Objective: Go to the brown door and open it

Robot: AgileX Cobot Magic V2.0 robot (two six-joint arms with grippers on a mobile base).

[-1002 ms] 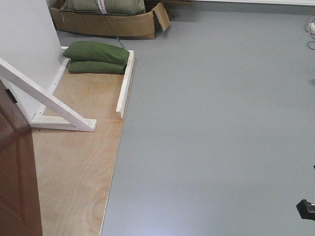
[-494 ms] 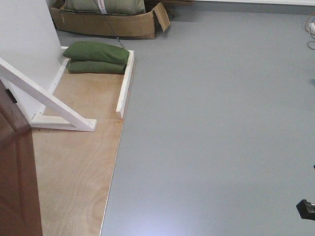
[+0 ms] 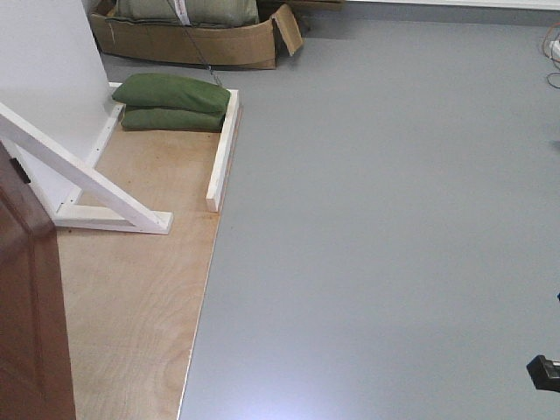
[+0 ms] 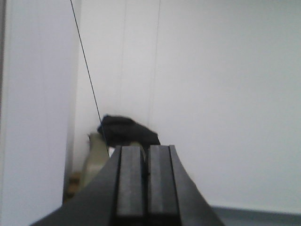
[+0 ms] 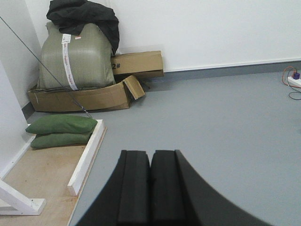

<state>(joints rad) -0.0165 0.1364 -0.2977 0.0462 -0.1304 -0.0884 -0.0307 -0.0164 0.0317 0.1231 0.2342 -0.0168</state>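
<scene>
The brown door (image 3: 31,306) shows as a glossy reddish-brown panel at the left edge of the front view, standing over the plywood base (image 3: 131,306). Its handle and keys are out of view. My left gripper (image 4: 146,147) is shut and empty, pointing at a white wall. My right gripper (image 5: 150,153) is shut and empty, held above the grey floor (image 5: 211,117), right of the plywood base. A small black part (image 3: 544,371) shows at the lower right of the front view.
White wooden frame braces (image 3: 87,179) stand on the plywood beside a white wall panel (image 3: 44,79). Two green sandbags (image 3: 171,103) lie behind them. A cardboard box (image 3: 197,39) with a large green sack (image 5: 73,56) sits in the far corner. Cables (image 5: 291,80) lie far right.
</scene>
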